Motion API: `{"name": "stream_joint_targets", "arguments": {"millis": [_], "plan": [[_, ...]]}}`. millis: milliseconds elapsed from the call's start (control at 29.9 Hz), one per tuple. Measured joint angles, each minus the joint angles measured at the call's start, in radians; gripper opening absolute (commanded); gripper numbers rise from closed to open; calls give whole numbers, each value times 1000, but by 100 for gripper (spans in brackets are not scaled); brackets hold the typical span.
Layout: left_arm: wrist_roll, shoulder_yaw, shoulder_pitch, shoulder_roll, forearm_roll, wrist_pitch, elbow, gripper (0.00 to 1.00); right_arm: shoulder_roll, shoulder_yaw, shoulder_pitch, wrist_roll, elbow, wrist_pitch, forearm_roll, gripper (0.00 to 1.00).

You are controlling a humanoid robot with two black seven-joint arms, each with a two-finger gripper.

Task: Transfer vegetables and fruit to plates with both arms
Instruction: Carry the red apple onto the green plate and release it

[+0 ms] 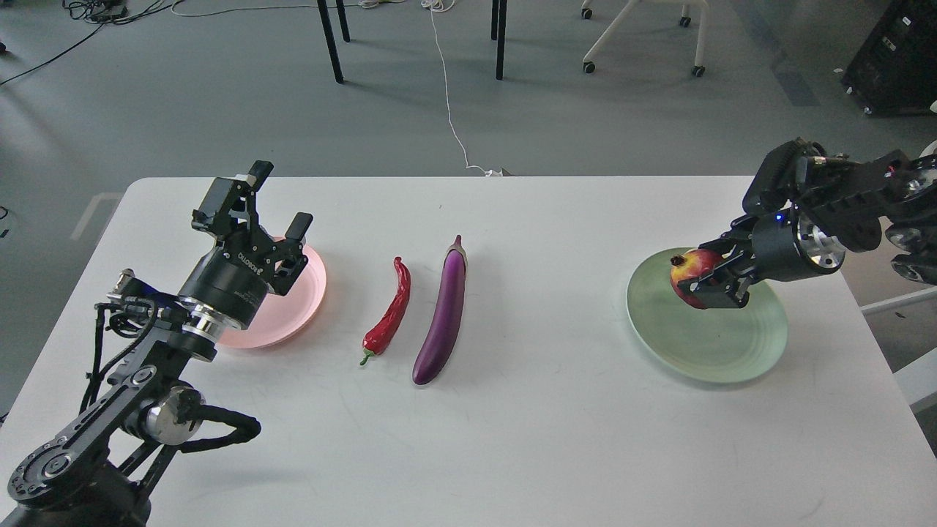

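Our left arm point(132, 380), black w/ a silver wrist ring and looped black cables, comes up from the table's near-left corner. Its left tool point(274, 201) is raised over the pink plate point(293, 322), the two stubby black fingers spread well apart, nothing between them. The plate is round, shallow, matte pale pink, sitting toward the left edge of the table point(512, 439); the tool body hides its left part.

Near the table's middle lie the two vegs, side by side but not touching, both running roughly front to back. The chili point(389, 313) is glossy red, curved, tapering to a point at the far end, w/ a small green stem at the near end. Just right of it the eggplant point(442, 322) is longer, slim, shiny purple, fattest at the near end, cap at the far end.

The table itself is smooth white w/ rounded corners.

Toward the right edge sits the green plate point(703, 344), round, shallow, pale matte green. Above its far-left part our right tool point(706, 282) has its fingers clamped around the pomegranate point(689, 272), a round red fruit w/ a yellowish patch and a small dark crown pointing left. We can't tell if the fruit touches the plate. The right arm point(849, 212) enters from the right edge.
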State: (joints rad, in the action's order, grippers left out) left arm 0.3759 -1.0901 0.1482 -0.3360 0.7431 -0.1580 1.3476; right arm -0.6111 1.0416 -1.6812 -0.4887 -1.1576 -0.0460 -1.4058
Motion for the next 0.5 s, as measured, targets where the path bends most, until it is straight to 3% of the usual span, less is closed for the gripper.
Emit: {"name": "stream_joint_targets", "arguments": {"millis": [234, 434, 501], "plan": [[0, 3, -1, 1, 2, 0, 6, 100, -36, -7, 69, 0, 3, -1, -2, 53], [0, 3, -1, 0, 3, 0, 7, 100, -44, -30, 117, 0, 6, -2, -1, 86], [0, 3, -2, 3, 4, 1, 8, 100, -45, -41, 127, 0, 6, -3, 0, 90]]}}
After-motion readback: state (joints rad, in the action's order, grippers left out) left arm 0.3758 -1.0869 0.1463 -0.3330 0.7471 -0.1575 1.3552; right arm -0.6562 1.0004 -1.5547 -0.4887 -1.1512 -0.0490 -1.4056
